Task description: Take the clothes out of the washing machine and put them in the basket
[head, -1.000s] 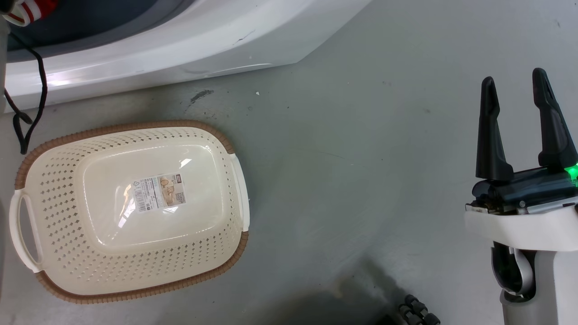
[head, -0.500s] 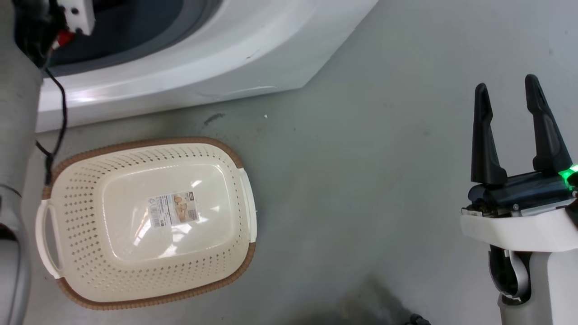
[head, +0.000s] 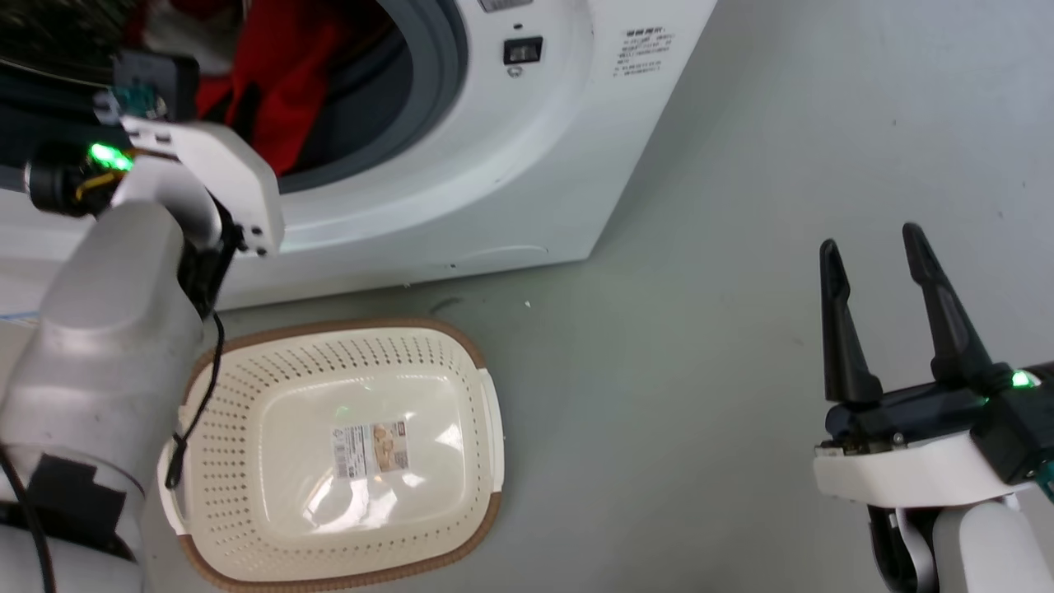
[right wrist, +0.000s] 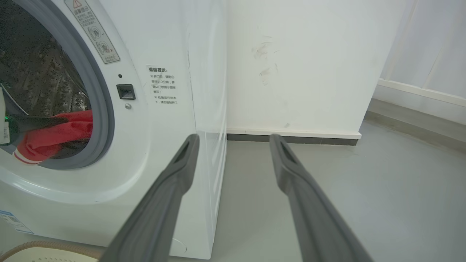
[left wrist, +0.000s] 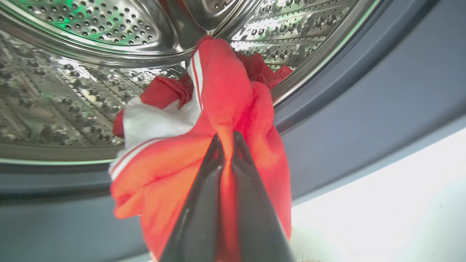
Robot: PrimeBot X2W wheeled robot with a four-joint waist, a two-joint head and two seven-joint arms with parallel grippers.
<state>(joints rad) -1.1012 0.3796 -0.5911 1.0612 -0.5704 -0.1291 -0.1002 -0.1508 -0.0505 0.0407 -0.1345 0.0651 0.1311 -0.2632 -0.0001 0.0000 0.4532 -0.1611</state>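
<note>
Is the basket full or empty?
Empty. The basket shows its bare bottom and label; the clothes hang at the washing machine opening, pinched in the left pincer.

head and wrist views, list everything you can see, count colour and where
washing machine: one, white, behind the basket
drum: one, perforated steel, inside the machine
clothes: one bunch, red with white trim, at the drum mouth
basket: one, cream with brown rim, on the floor before the machine
label: one, pale, on the basket bottom
floor: grey, around basket and machine
wall: white, beside the machine
left pincer: one, dark, shut on the clothes
right pincer: one, dark, open, above the floor
</note>
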